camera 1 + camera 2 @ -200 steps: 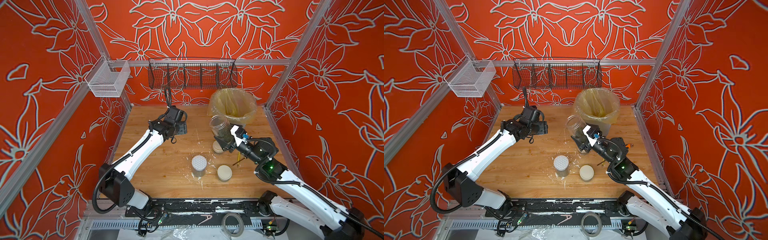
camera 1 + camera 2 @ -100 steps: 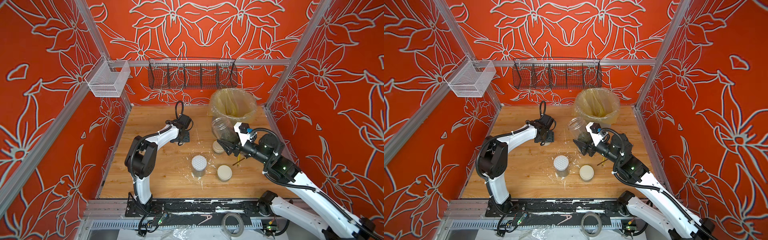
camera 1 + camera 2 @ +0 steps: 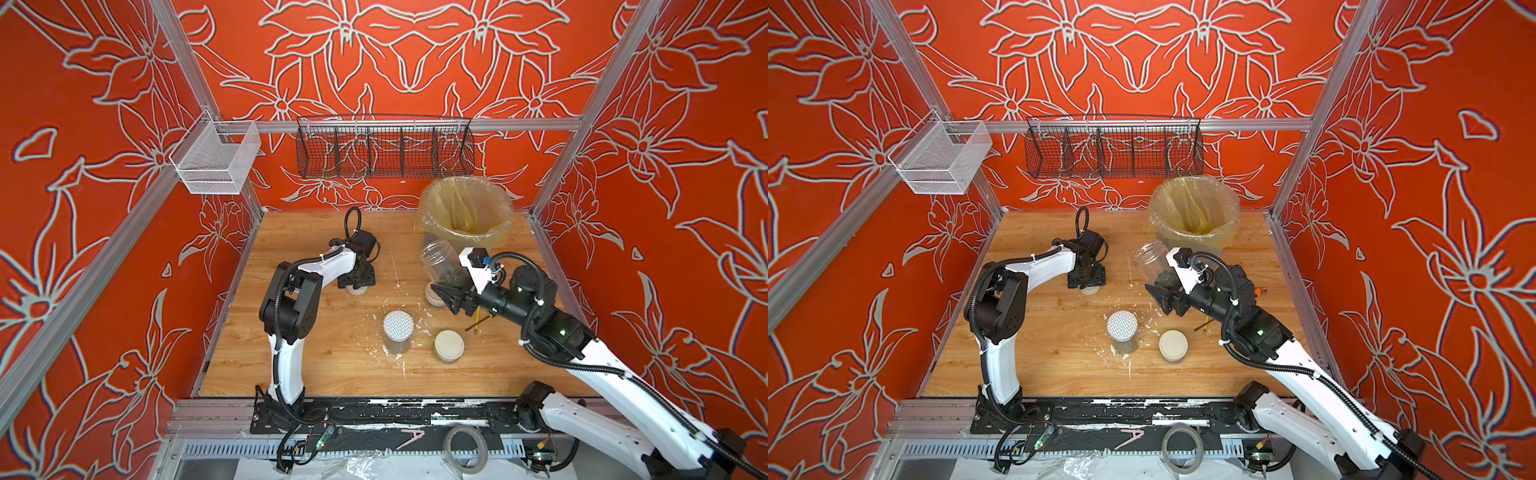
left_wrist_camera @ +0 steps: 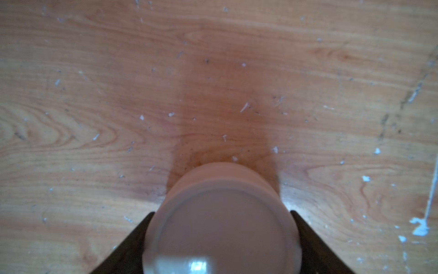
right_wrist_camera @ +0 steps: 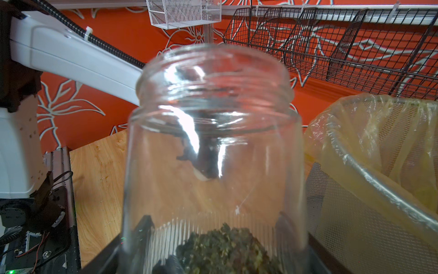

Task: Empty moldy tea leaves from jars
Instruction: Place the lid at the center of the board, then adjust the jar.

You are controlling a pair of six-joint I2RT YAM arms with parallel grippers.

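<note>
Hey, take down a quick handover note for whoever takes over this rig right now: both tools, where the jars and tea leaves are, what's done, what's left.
The left tool straddles a loose cream lid lying on the table; whether it grips the lid is unclear.
The right tool is clamped on the open jar, which is tilted beside the bin. The tea leaves sit at its bottom.
Done: one jar uncapped.
Left: tip this jar into the bin, then open and empty the dotted-lid jar and two cream-lidded jars.
</note>
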